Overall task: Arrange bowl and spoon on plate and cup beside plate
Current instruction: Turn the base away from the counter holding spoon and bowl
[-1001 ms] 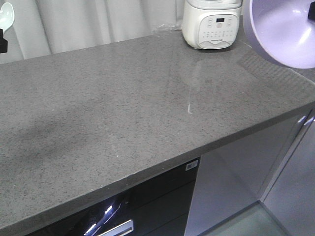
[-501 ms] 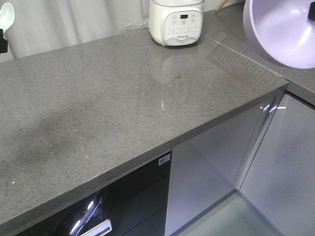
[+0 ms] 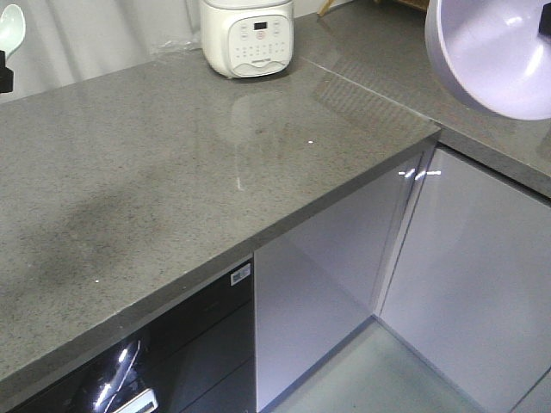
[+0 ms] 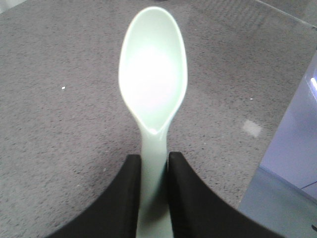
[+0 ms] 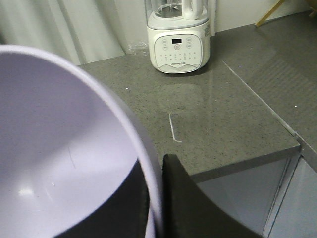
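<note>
The pale mint-green spoon (image 4: 152,84) is held by its handle, bowl end pointing away, above the grey countertop (image 4: 59,124); my left gripper (image 4: 153,158) is shut on it. In the front view the spoon (image 3: 10,26) shows at the top left corner. The lavender bowl (image 5: 54,148) fills the left of the right wrist view, and my right gripper (image 5: 156,173) is shut on its rim, one finger inside and one outside. The bowl (image 3: 495,56) hangs tilted at the top right of the front view. The plate and the cup are out of view.
A white kitchen appliance (image 3: 247,34) with a button panel stands at the back of the grey counter (image 3: 172,172). A second counter run (image 3: 387,43) meets it at the right. Glossy cabinet doors (image 3: 344,249) and a black appliance front (image 3: 172,361) sit below the edge.
The counter and white appliance have slid leftward in the front view, bringing the counter corner and cabinets into sight. Both grippers keep their hold, unchanged in the frame.
</note>
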